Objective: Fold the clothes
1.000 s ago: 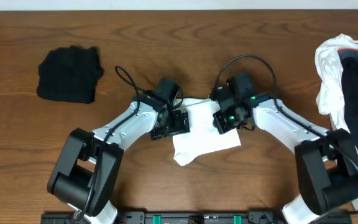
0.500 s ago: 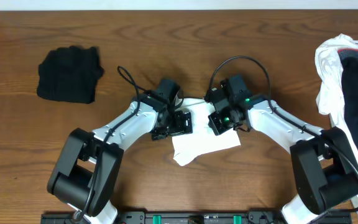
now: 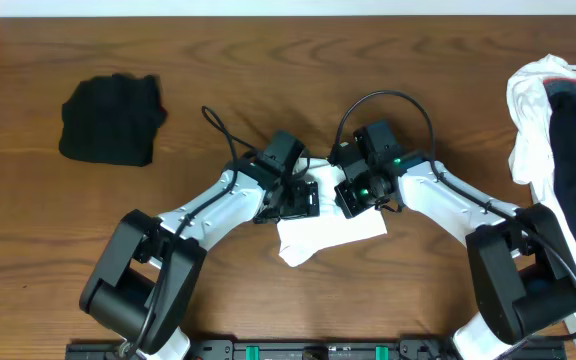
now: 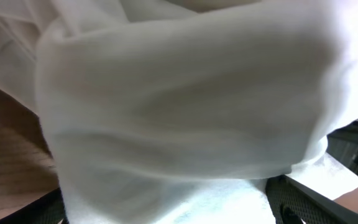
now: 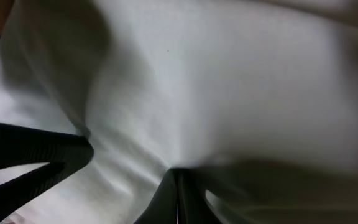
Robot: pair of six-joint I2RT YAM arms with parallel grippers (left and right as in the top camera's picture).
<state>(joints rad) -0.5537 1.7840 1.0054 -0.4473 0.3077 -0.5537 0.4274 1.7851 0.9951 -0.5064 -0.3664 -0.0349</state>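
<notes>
At table (image 3: 288,80) centre | left pincer (image 3: 306,198): grip unclear | right pincer (image 3: 353,194): clamped on white garment (image 3: 330,236)

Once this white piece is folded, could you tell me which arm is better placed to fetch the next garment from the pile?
Probably the right. The unfolded pile lies at the far right, beside the right arm; the left arm would have to cross over the white piece.

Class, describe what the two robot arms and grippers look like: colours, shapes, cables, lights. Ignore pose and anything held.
The left arm and right arm have white, rounded links with bulky black joints near the base. The left gripper and right gripper are black and boxy. A thin black cable loops above each wrist. Green lights show on the right arm only.
</notes>
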